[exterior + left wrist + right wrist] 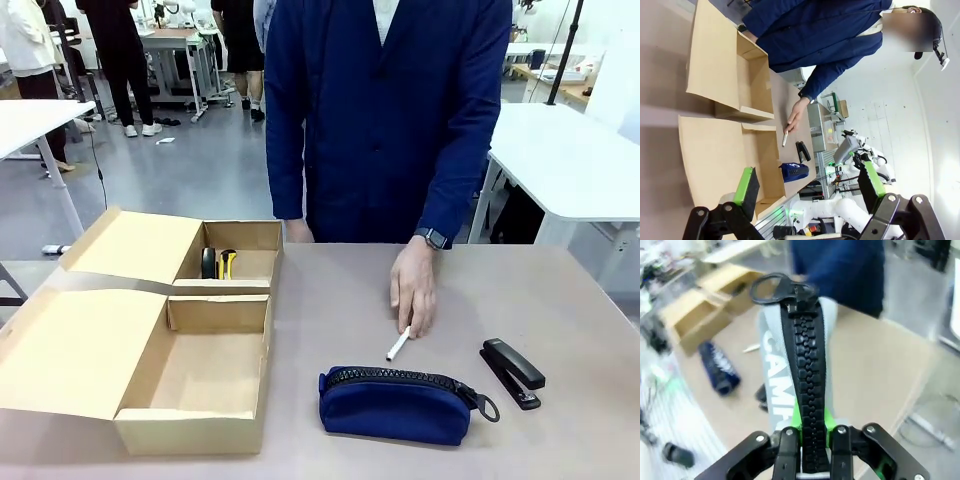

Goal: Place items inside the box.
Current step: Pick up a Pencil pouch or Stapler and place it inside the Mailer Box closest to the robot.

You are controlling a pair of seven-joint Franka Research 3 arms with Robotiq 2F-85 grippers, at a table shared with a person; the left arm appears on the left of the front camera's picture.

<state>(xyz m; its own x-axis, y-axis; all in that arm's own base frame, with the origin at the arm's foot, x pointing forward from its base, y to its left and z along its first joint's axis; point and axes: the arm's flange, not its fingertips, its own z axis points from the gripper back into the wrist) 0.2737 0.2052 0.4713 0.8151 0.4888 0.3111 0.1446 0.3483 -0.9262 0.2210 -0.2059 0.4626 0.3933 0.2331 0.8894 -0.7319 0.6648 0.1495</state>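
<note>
Two brown cardboard boxes lie open at the table's left, flap lids spread. The back one holds a black roll [208,263] and a black-and-yellow tool [227,263]; the front one is bare. A navy zip pouch [395,403] lies at front centre, with a black stapler [513,372] to its right. The person's hand [412,290] rests on a white pen [398,345]. My right gripper [812,427] is shut on the grey "CAMPUS" pencil case [771,355], held high over the table. My left gripper [809,182] is open in the air, holding nothing.
The person in a dark blue coat [390,110] stands at the far edge. Bare tabletop [340,300] stretches between the boxes and the pen. White tables [575,160] and other people stand farther back.
</note>
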